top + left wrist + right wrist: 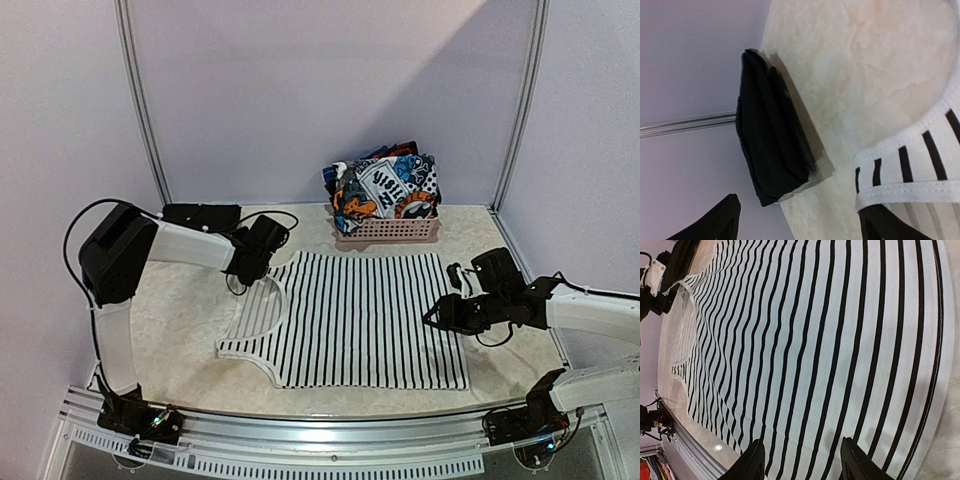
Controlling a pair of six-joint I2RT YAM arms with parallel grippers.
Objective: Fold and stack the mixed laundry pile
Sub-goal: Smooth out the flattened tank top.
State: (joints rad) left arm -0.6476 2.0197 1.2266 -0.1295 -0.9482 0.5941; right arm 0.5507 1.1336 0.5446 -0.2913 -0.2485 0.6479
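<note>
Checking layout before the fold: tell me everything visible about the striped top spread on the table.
The striped tank top is a soft white knit with thin black stripes, sleeveless, white-bound neckline and armholes at its left end, straight hem at the right. It lies spread flat on the beige table, before the pink basket. The open left gripper is by a shoulder strap, the open right gripper over the hem; contact is unclear.

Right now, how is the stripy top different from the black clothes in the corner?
The striped tank top is white with thin black stripes; the folded black garment is plain black. The tank top lies spread flat mid-table and covers lots of it; the black garment is folded small at the table's back-left corner. Both are soft clothes resting on the table.
</note>
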